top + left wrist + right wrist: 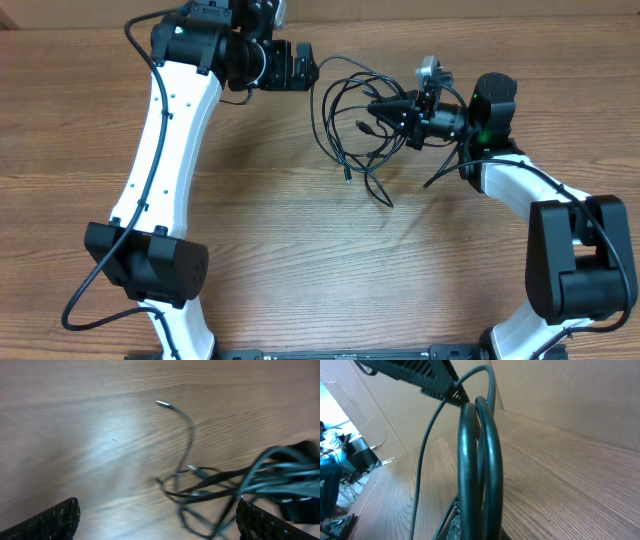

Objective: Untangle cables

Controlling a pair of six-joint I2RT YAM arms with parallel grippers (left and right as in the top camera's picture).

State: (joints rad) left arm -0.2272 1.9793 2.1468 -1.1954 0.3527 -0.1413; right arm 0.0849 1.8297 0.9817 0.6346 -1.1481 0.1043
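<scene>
The right claw [378,113] is clenched on the tangle of thin black cables [350,128] above the far middle of the wooden table [260,250], likely anchoring it so the released left claw [312,70] can pick strands.

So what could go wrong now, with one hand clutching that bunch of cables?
1. The right hand pinches several loops together, so pulling may tighten the tangle rather than free it.
2. The left hand is open and holds nothing, so the whole tangle could just swing in the air.
3. The loose plug could catch in another loop.
</scene>
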